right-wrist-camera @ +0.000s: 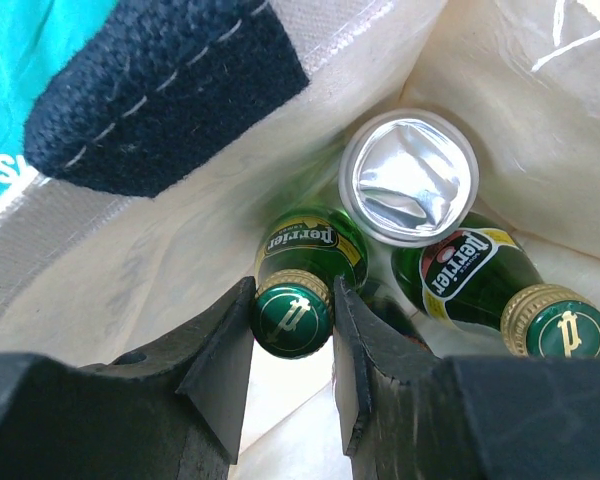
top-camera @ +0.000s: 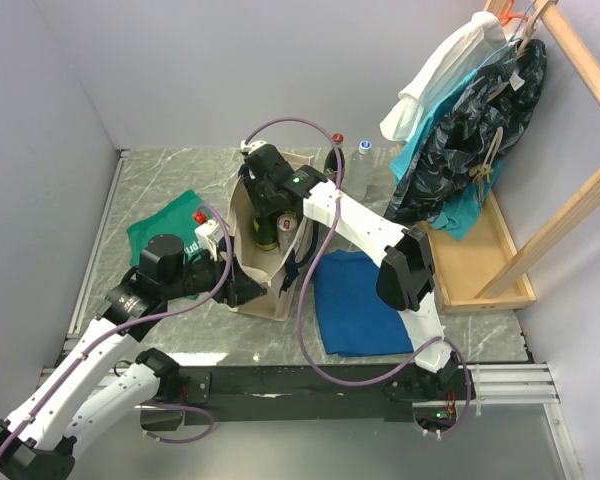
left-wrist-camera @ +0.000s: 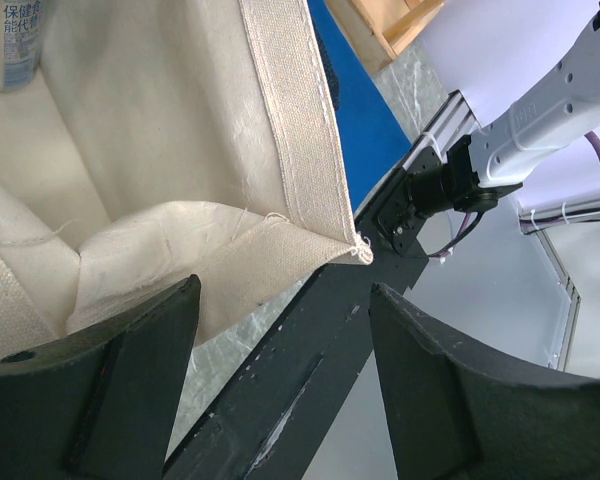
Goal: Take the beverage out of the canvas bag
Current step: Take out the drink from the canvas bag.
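While in bag (right-wrist-camera: pixel 180 250) — bottle (right-wrist-camera: pixel 302 248) within tool (right-wrist-camera: pixel 293 300)

Light was bright, even and diffuse from overhead, with soft shadows on the table (top-camera: pixel 160 170), mild glare on the foil lid (right-wrist-camera: pixel 410 178), the green bottle (right-wrist-camera: pixel 300 245) sharp, and the right gripper (right-wrist-camera: pixel 292 315) fingers (right-wrist-camera: pixel 215 385) dark and blurred up close.

Bag: canvas bag (top-camera: pixel 268 298), boxy, cream-beige, w/ dark navy strap handle (right-wrist-camera: pixel 160 90).
Bag pose: upright on table, mouth open to top, walls creased, stitched hem along rim.
Bev: beverage bottle (right-wrist-camera: pixel 298 245), green glass, "Perrier" label round neck, green cap (right-wrist-camera: pixel 292 318) w/ gold rim.
Bev pose: upright, inside bag, close to a side wall.
Bev grip: cap pinched btw fingers of right gripper (right-wrist-camera: pixel 292 300).
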`<state>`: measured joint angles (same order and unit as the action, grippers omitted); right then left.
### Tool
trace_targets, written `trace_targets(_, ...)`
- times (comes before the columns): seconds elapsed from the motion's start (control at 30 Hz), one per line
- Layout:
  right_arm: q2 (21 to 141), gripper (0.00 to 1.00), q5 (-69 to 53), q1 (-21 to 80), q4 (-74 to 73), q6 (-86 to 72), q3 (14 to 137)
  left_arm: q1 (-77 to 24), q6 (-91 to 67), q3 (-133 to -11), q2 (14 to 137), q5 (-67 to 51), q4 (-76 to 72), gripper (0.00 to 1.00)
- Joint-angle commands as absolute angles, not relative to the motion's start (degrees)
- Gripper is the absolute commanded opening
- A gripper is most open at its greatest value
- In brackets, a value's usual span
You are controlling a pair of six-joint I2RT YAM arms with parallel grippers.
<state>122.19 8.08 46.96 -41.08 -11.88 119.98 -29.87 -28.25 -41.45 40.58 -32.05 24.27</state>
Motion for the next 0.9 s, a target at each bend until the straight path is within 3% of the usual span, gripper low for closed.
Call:
trace_targets(0.0, 118.92, 0.00, 7.03, 46.84, -35.60, -11.69, 120.67, -30.24, -28.92, -40.34, 40.43, -32.17, 26.37, 0.74)
trace_targets(0.87, 110.83, 0.00, 5.54, 46.85, -35.59, -11.87, 122.52, -30.32, -28.92, -39.99, 40.25, -32.34, 25.84, 0.74)
